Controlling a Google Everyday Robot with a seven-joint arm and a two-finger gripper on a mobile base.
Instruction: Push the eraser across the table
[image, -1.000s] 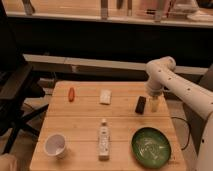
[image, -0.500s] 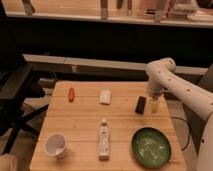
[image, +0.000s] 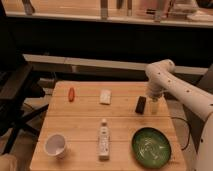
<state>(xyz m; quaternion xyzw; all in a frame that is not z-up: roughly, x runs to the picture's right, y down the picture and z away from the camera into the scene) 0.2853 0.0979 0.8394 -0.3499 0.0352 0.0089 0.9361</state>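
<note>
At the left of the table (image: 82, 120) a white cup (image: 55, 145) stands near the front corner. A small red-orange thing (image: 71, 94) lies farther back. Toward the middle, a white bottle (image: 103, 140) lies on its side, and a whitish rectangular block (image: 105, 96) rests beyond it.

The eraser (image: 141, 104) comes next, on the right part of the tabletop toward the far edge. It is well apart from the whitish block and back from the green bowl (image: 152, 147). It is a small, flat, black oblong, dark against the tan planks. Its long axis runs roughly from the near edge toward the far edge, leaning slightly.

Just beside it on the right, the gripper (image: 154, 106) hangs well above the wood at the end of the white arm (image: 175, 87). Its jaws are parted and nothing is between them. It is not touching the eraser.

The eraser therefore lies directly to the view's left of the gripper, with one long side turned toward it. Once the gripper is lowered, a sideways sweep to the left would likely meet that broad face squarely and slide the eraser over open planks. The whitish block is the first thing in that line.
</note>
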